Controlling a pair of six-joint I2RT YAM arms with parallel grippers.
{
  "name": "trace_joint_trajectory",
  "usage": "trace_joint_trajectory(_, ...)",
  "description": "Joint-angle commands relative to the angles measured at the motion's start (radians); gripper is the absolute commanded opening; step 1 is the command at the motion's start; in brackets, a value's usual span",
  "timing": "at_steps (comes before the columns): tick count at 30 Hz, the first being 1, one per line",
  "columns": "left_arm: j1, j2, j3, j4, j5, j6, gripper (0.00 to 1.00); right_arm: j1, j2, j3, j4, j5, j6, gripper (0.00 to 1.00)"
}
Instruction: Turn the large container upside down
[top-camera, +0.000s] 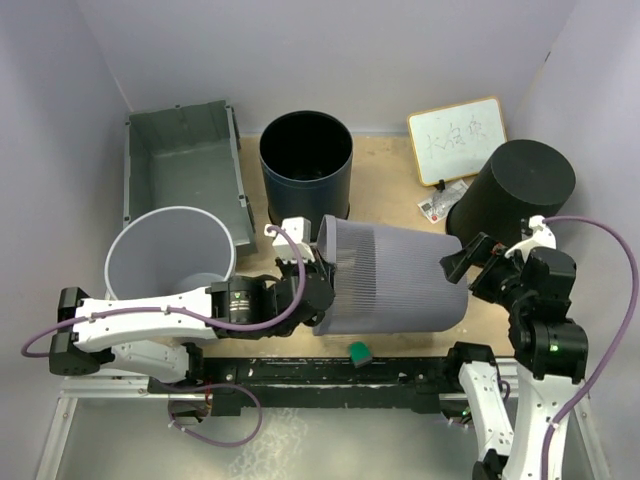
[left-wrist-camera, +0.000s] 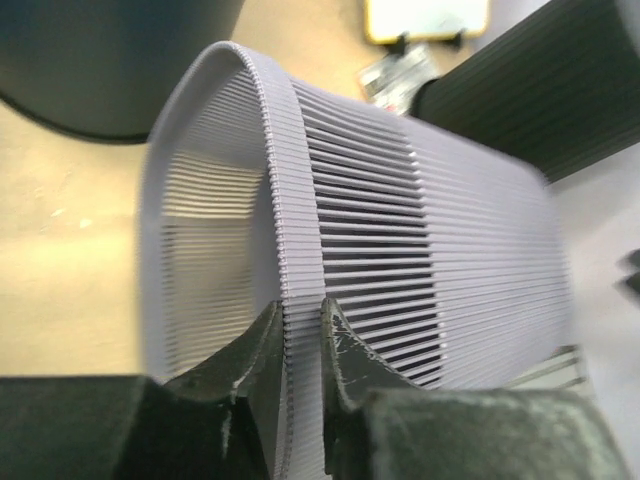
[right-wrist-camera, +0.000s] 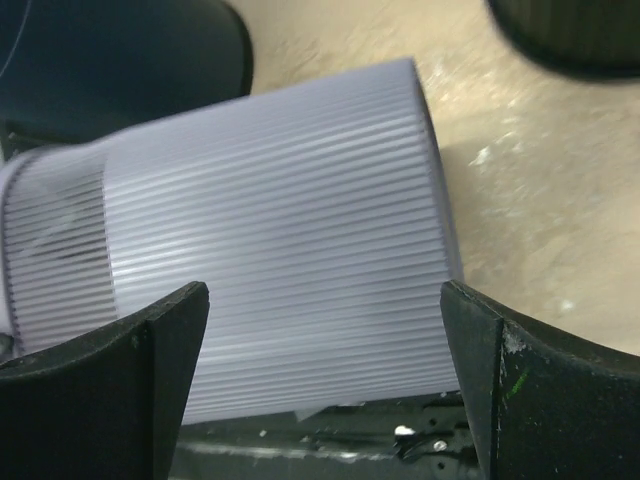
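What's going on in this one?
The left gripper is shut on the rim of a pale slatted basket, which is tipped on its side with its mouth toward the left arm. The right gripper is open and faces the basket's other end without gripping it. The dark grey crate sits at the back left, open side up, with neither arm on it.

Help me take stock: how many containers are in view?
5: crate back left, pale bin front left, dark bin back centre, black upturned bin right, slatted basket centre.
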Motion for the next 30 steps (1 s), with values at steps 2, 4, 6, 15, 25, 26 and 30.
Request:
trace_joint_trajectory(2, -0.008, 0.004, -0.048, -0.174, 0.016, 0.023, 0.27, 0.014, -0.017, -0.025, -0.002, 0.154, -0.049, 1.00)
trace_joint_trajectory(4, -0.008, -0.003, -0.039, -0.176, 0.018, 0.028, 0.37, 0.014, -0.025, -0.054, 0.021, 0.159, -0.029, 1.00)
trace_joint_trajectory(6, -0.008, -0.007, -0.025, -0.175, 0.029, 0.037, 0.45, 0.013, -0.018, -0.064, 0.027, 0.143, -0.029, 1.00)
trace_joint_trajectory(15, -0.009, -0.005, 0.010, -0.180, 0.087, 0.053, 0.35, 0.013, -0.020, -0.164, 0.157, -0.145, 0.050, 1.00)
trace_joint_trajectory(25, -0.010, 0.026, -0.066, -0.123, 0.135, 0.028, 0.08, 0.013, -0.030, -0.142, 0.200, -0.395, 0.143, 1.00)
trace_joint_trajectory(26, -0.010, 0.028, -0.069, -0.119, 0.135, 0.029, 0.08, 0.013, -0.040, -0.142, 0.218, -0.415, 0.172, 1.00)
trace_joint_trajectory(30, -0.010, 0.043, -0.070, -0.106, 0.132, 0.033, 0.07, 0.013, -0.087, -0.128, 0.302, -0.485, 0.296, 1.00)
